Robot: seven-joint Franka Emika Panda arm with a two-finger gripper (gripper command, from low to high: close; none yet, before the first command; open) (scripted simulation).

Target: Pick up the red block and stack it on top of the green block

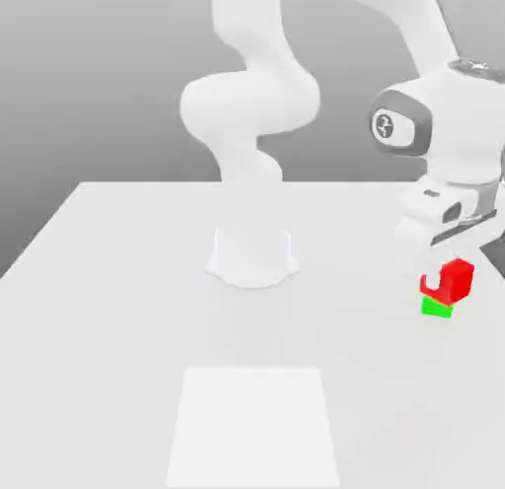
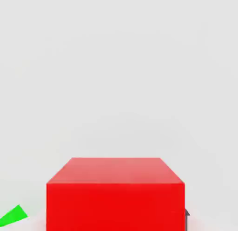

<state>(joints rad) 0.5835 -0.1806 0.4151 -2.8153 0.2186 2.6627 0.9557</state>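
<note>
In the exterior view the red block (image 1: 451,281) sits between the fingers of my gripper (image 1: 446,277), which is shut on it at the exterior view's right side of the table. The green block (image 1: 436,308) lies on the table just below and slightly to the exterior view's left of the red block, which hides part of it. Seen from the hand, the red block (image 2: 116,193) is close to the camera and a corner of the green block (image 2: 11,217) pokes out beside it, off to one side rather than straight beneath.
The arm's white base (image 1: 252,256) stands at the middle of the white table (image 1: 118,310). A paler rectangular patch (image 1: 254,423) marks the table's near part. The blocks are close to the table's edge on the exterior view's right.
</note>
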